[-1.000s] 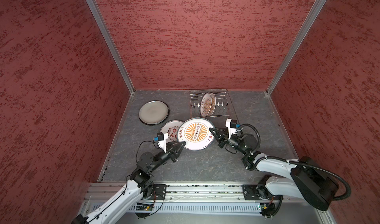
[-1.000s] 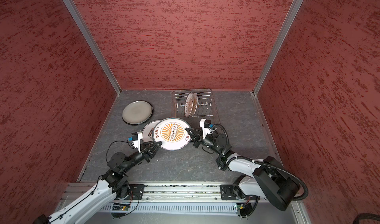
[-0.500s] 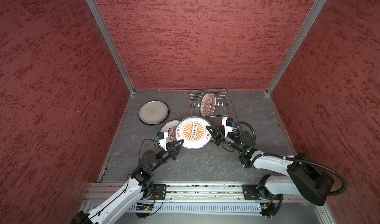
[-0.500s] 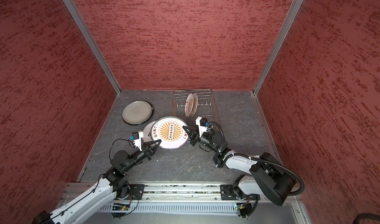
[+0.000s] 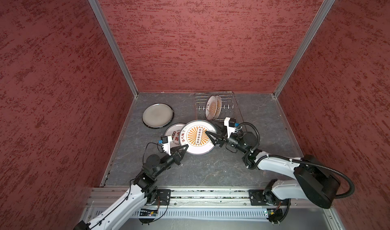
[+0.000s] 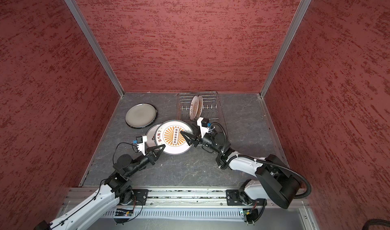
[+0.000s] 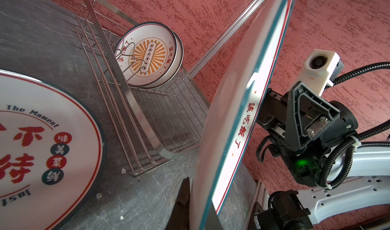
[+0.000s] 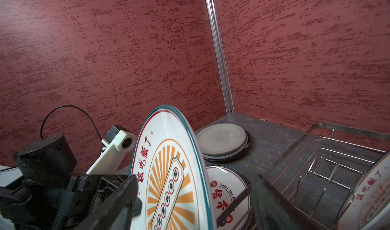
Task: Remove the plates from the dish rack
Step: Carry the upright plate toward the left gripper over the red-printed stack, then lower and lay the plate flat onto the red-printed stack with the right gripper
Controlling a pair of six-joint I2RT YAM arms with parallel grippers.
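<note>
A white plate with an orange sunburst (image 5: 197,137) (image 6: 174,137) stands tilted above the floor. My left gripper (image 5: 185,147) (image 6: 162,147) is shut on its near rim; the left wrist view shows that plate (image 7: 242,112) edge-on, with one dark finger (image 7: 183,197) against its back. My right gripper (image 5: 211,138) (image 6: 185,138) (image 8: 194,176) stands open astride the opposite rim (image 8: 168,176), jaws wide apart. The wire dish rack (image 5: 230,106) (image 6: 213,106) (image 7: 126,96) (image 8: 316,155) at the back holds two upright sunburst plates (image 5: 213,107) (image 6: 196,107) (image 7: 149,55).
A white plate with red characters (image 5: 172,131) (image 6: 150,134) (image 7: 42,155) (image 8: 228,188) lies flat under the held plate. A grey dark-rimmed plate (image 5: 157,115) (image 6: 141,115) (image 8: 221,140) lies at the back left. Red walls close three sides.
My right gripper has opened and let go of the sunburst plate's rim. The left gripper has shut on the opposite rim. The plate and my right gripper shifted slightly left.
</note>
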